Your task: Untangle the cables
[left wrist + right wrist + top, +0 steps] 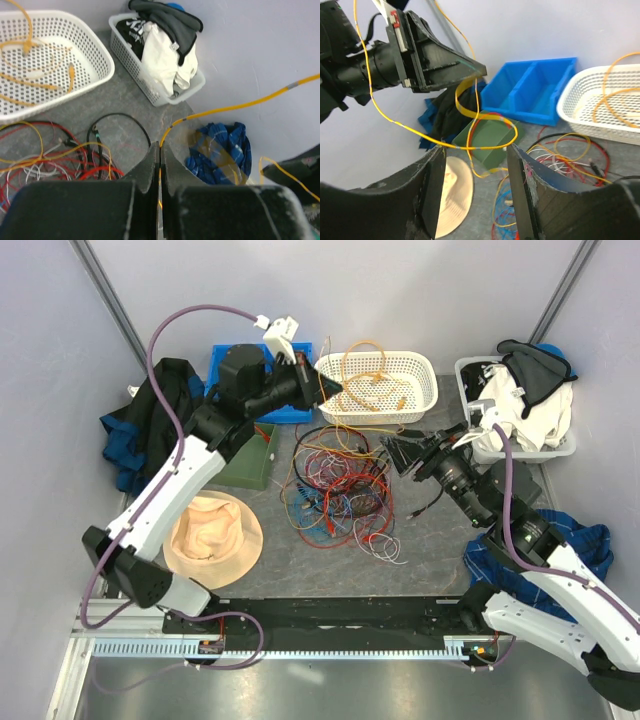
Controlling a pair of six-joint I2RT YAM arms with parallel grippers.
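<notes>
The left gripper (pixel 160 150) is pinched together on a thin yellow cable (pixel 235 106), just beside the left end of the perforated white plastic basket (pixel 425 390). The cable runs slack toward the right gripper (pixel 476 150), looping across the gap between its parted jaws. A tangle (pixel 335 490) of red, white and blue wires lies on the table beside the basket, on the arms' side.

Robotics lab: panel-walled table (pixel 440 545), mounting rail (pixel 340 648)

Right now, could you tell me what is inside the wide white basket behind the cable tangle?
Loops of orange-yellow cable lie inside the white basket; the left gripper covers its left corner, hiding that part.
</notes>
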